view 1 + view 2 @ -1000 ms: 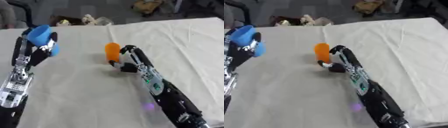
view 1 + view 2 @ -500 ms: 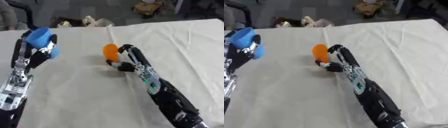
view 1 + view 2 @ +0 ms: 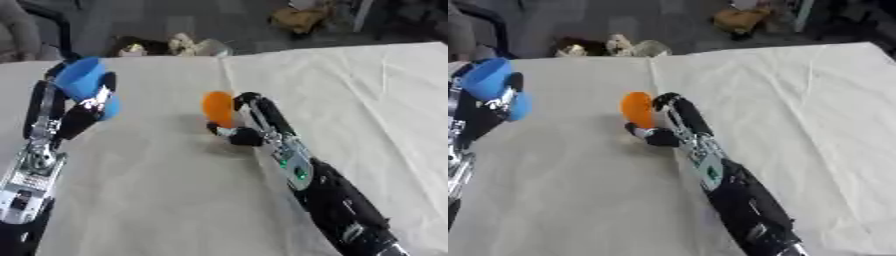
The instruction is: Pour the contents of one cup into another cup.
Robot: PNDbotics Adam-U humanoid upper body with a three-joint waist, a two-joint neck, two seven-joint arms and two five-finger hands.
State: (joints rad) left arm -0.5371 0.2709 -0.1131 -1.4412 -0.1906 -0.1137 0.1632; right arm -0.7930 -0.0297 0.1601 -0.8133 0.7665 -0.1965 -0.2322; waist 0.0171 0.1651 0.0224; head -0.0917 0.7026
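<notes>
An orange cup (image 3: 217,107) is held tilted just over the white cloth near the middle of the table. My right hand (image 3: 251,121) is beside it on its right, fingers and thumb curled round its side and base. A blue cup (image 3: 87,85) is held up above the left part of the table, tilted, with my left hand (image 3: 72,112) wrapped round it. What either cup holds does not show.
The white cloth (image 3: 367,95) covers the table, with wrinkles on the right half. Beyond the far edge lie some small pale objects (image 3: 179,46) and a brown heap (image 3: 297,17) on a dark floor.
The whole picture has shifted a little, so the camera moved. The blue cup is still held up and tilted in my left hand. My right hand stays at the orange cup.
</notes>
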